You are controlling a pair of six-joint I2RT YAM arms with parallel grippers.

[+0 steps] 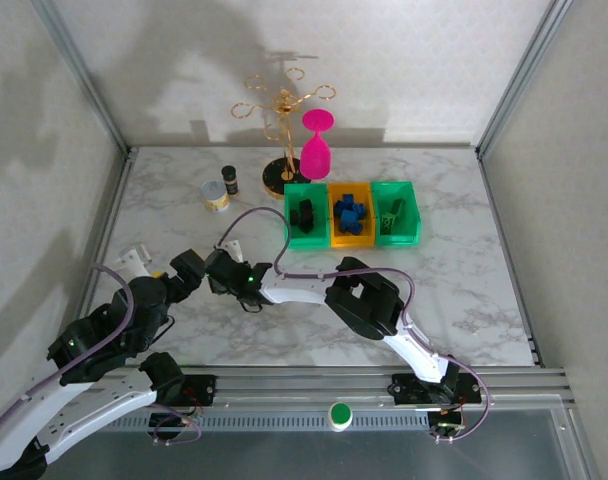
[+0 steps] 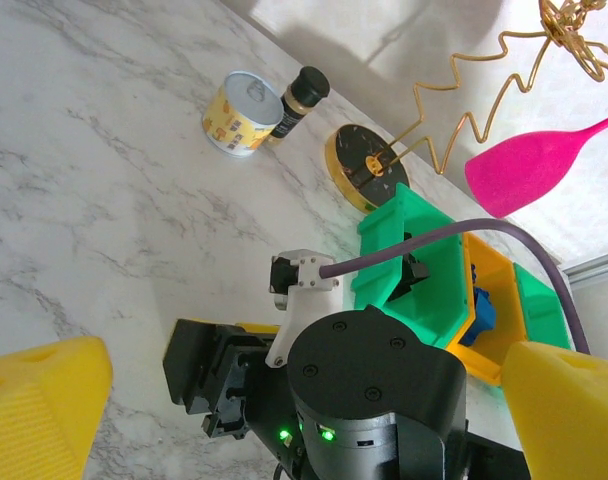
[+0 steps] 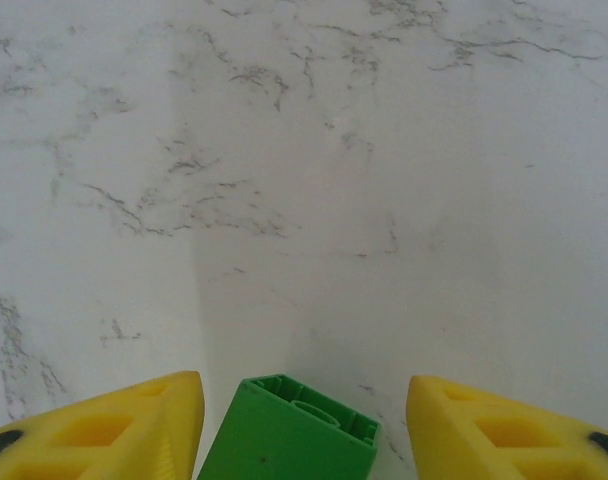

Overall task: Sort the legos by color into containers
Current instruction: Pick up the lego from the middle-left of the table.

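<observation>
Green lego (image 3: 289,432) between right fingers (image 3: 104,435) (gap one side), on table (image 3: 304,150).

I can read no words or numbers anywhere. The tin can (image 2: 241,126) on the table has a yellow label, its print too blurred.

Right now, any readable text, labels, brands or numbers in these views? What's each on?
No text can be read in these views.
Print on the yellow label of the tin can: too blurred to read.
Label on the small dark jar: too small to read.
On the containers and the green lego: no markings seen.
</observation>
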